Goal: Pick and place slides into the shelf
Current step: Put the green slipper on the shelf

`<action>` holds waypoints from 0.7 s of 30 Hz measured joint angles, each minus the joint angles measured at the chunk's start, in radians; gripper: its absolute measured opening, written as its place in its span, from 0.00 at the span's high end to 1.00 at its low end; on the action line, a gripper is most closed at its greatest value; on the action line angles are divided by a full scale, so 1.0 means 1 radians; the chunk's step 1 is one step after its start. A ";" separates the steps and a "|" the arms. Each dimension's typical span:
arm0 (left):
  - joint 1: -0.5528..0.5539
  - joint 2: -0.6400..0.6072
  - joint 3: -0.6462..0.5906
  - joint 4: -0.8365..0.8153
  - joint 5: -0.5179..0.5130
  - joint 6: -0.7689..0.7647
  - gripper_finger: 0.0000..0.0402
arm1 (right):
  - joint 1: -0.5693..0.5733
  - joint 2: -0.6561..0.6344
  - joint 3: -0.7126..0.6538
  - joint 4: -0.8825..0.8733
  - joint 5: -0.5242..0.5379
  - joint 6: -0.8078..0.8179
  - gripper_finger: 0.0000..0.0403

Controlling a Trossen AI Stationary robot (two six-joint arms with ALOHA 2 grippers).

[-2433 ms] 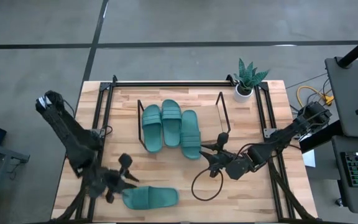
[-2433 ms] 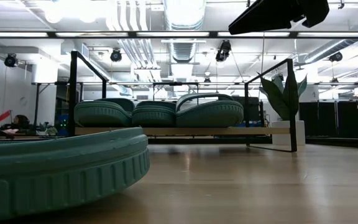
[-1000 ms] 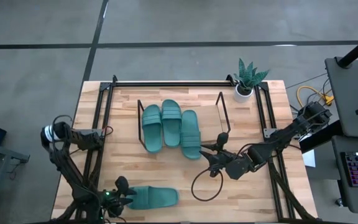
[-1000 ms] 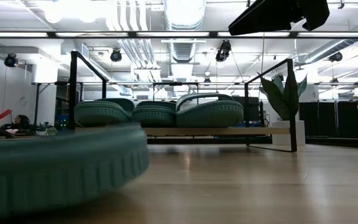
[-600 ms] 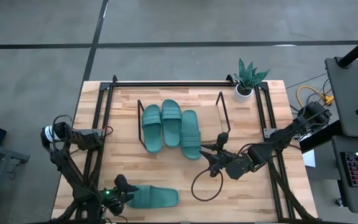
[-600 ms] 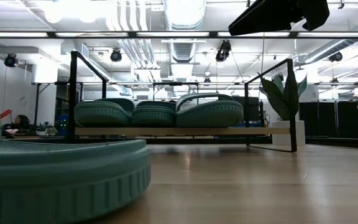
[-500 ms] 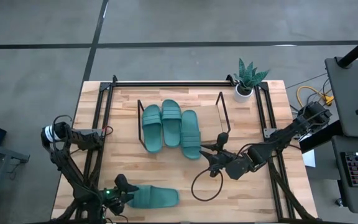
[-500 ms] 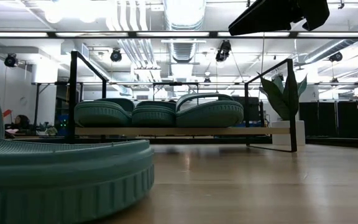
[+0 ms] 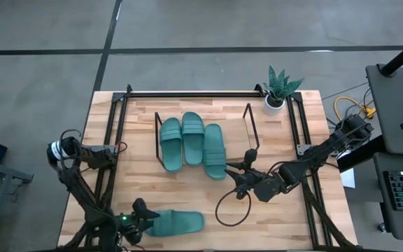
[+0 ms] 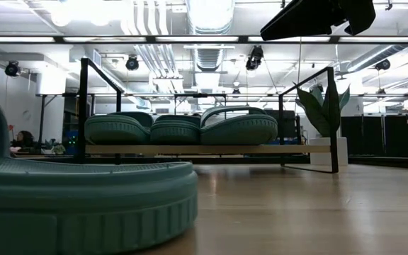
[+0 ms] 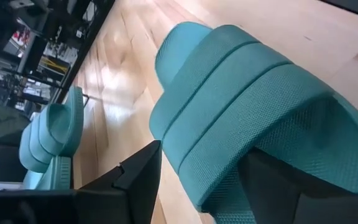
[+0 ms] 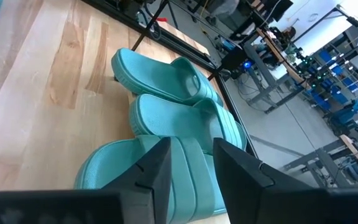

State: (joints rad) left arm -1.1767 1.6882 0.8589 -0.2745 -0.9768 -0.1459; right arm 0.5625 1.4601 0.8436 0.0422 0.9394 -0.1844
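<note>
One teal slide (image 9: 177, 222) lies sole-down near the table's near edge and fills the low view's left side (image 10: 76, 205). My left gripper (image 9: 140, 222) is open at that slide's left end, its fingers either side of the strap's edge (image 11: 201, 155). Three more slides (image 9: 193, 140) lie side by side on the wood base of the black-rod shelf (image 9: 249, 122). My right gripper (image 9: 247, 175) hovers just right of the shelf's rightmost slide (image 12: 185, 180), open a little and touching nothing. My left gripper comes in slanting down from the table's left, along the slide. One finger (image 11: 272, 186) reaches under the wide strap (image 11: 229, 124) into the foot opening. The other finger (image 11: 135, 180) stands outside the strap with bare wood showing between. The slide rests flat on the table.
A black cable loop (image 9: 231, 206) hangs in the air near my right gripper. A potted plant (image 9: 278, 87) stands at the far right corner. Black frame rails (image 9: 114, 133) run along the table's left, right and far sides. Bare wood lies between the shelf and the near slide.
My left gripper has come down and toward the table's near edge, into the slide's strap. The slide has slid a little to the right along the table, staying flat; in the low view its rim has advanced. My right arm has kept still.
</note>
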 joint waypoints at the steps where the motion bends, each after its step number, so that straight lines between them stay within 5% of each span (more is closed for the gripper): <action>1: 0.005 0.000 0.000 0.003 0.005 0.000 0.54 | 0.000 0.000 0.000 0.000 0.000 0.000 0.73; 13: 0.030 -0.002 0.002 0.005 0.005 0.052 0.97 | 0.000 0.000 0.000 0.000 -0.004 -0.026 0.76; 21: 0.031 -0.107 0.002 -0.015 -0.051 0.205 1.00 | 0.003 -0.006 0.000 -0.001 0.001 -0.053 0.78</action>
State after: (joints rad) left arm -1.1461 1.5809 0.8612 -0.2893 -1.0273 0.0591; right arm 0.5650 1.4543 0.8433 0.0412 0.9401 -0.2371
